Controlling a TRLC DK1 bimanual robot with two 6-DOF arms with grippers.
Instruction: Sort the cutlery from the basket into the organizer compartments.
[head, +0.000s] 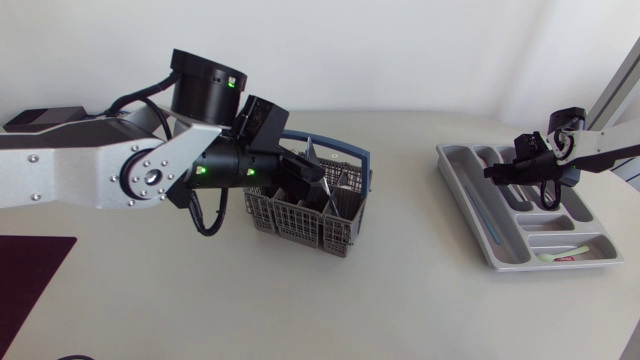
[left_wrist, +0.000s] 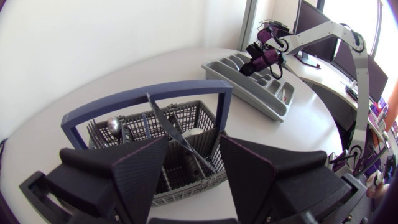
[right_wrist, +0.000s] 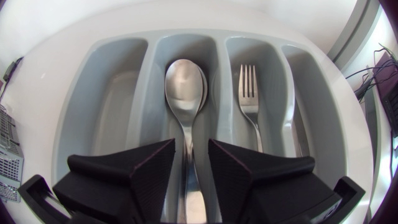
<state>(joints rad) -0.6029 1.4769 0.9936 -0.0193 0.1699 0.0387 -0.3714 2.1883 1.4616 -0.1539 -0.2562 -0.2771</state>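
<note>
While left gripper (left_wrist: 193, 146) gapes above the basket (left_wrist: 124, 102), right gripper (right_wrist: 191, 146) stands parted over spoon (right_wrist: 183, 87).

The whole table (head: 300, 300) is seen from high above in the head view. The cutlery basket (left_wrist: 143, 98) is seen from close in the left wrist view, with the organizer (left_wrist: 239, 87) far off. The organizer is looked down into from near in the right wrist view. It is shared by all three views
</note>
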